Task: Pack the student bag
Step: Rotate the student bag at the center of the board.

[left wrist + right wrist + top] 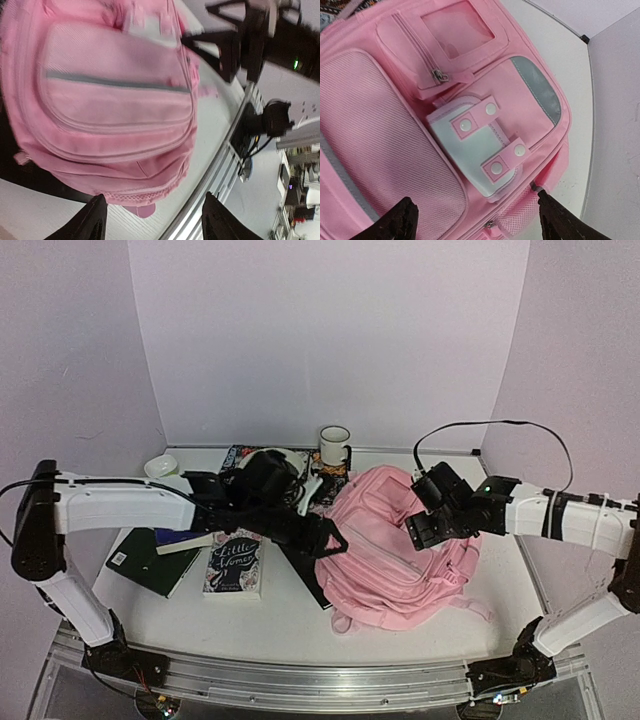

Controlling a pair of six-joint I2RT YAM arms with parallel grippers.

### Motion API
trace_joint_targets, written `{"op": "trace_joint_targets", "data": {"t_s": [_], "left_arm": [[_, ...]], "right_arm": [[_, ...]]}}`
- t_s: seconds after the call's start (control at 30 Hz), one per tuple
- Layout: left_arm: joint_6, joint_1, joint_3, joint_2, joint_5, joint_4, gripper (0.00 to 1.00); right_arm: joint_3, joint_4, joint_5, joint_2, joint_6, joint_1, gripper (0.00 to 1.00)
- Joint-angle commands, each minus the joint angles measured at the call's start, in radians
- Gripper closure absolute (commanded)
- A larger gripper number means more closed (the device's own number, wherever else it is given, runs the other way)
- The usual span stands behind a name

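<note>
The student bag is a large pink backpack lying flat on the table, right of centre. My left gripper hovers at its left edge. In the left wrist view the left gripper is open, with only the bag's hem and bare table between the fingers. My right gripper hangs over the bag's right side. Seen from the right wrist, it is open above the bag's front pockets, just below the small white patch, holding nothing.
A "Little Women" book and a dark green book lie left of the bag. A white mug, a small white bowl and another book sit at the back. A dark flat thing pokes out under the bag's left edge.
</note>
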Motion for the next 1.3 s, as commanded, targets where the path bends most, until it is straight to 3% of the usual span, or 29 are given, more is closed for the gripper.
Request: {"op": "trace_joint_targets", "data": {"t_s": [0.0, 0.13, 0.37, 0.53, 0.73, 0.87, 1.1, 1.27], "left_arm": [[0.087, 0.136, 0.038, -0.086, -0.155, -0.028, 0.3], [0.127, 0.226, 0.088, 0.005, -0.121, -0.038, 0.27], [0.16, 0.239, 0.241, 0.259, 0.002, -0.03, 0.27], [0.122, 0.226, 0.259, 0.346, 0.137, 0.007, 0.29], [0.086, 0.09, 0.172, 0.275, 0.234, 0.147, 0.32], [0.084, 0.009, 0.096, 0.17, 0.21, 0.225, 0.32], [0.091, 0.026, -0.027, 0.018, 0.003, 0.23, 0.28], [0.031, 0.138, -0.07, 0.019, 0.016, 0.219, 0.28]], "right_arm": [[0.022, -0.044, -0.101, -0.057, 0.073, 0.003, 0.14], [0.006, -0.025, -0.126, -0.049, 0.125, 0.003, 0.1], [0.001, 0.06, -0.208, 0.024, 0.2, 0.002, 0.06], [0.015, 0.107, -0.23, 0.058, 0.218, 0.002, 0.05], [0.068, 0.107, -0.231, 0.107, 0.21, 0.003, 0.04], [0.111, 0.106, -0.242, 0.143, 0.209, 0.003, 0.04], [0.203, 0.093, -0.278, 0.245, 0.217, 0.003, 0.04], [0.276, 0.077, -0.295, 0.326, 0.237, 0.003, 0.05]]}}
